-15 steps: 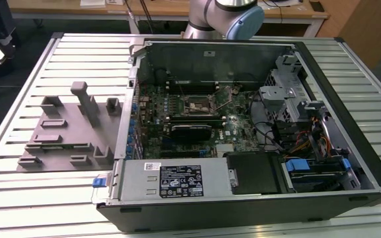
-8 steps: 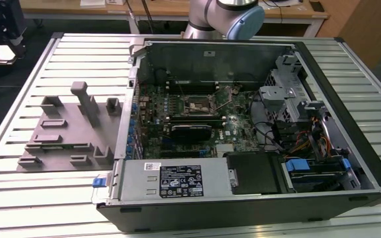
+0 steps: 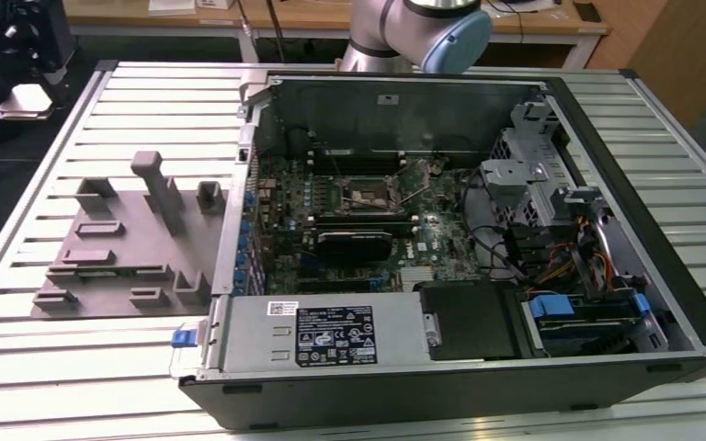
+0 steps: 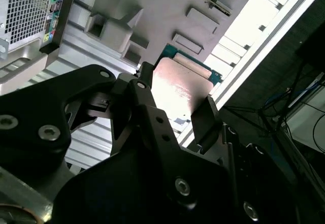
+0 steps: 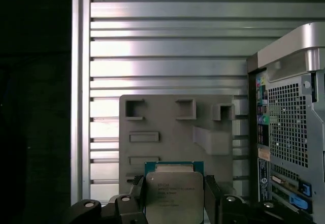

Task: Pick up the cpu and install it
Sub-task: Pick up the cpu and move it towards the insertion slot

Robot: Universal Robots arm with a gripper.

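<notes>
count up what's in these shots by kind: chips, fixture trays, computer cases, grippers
cpu: 1
grey fixture tray: 1
computer case: 1
gripper: 1
total: 4

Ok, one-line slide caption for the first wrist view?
Gripper holds the cpu by two opposite edges over the grey tray, computer case alongside.
</notes>
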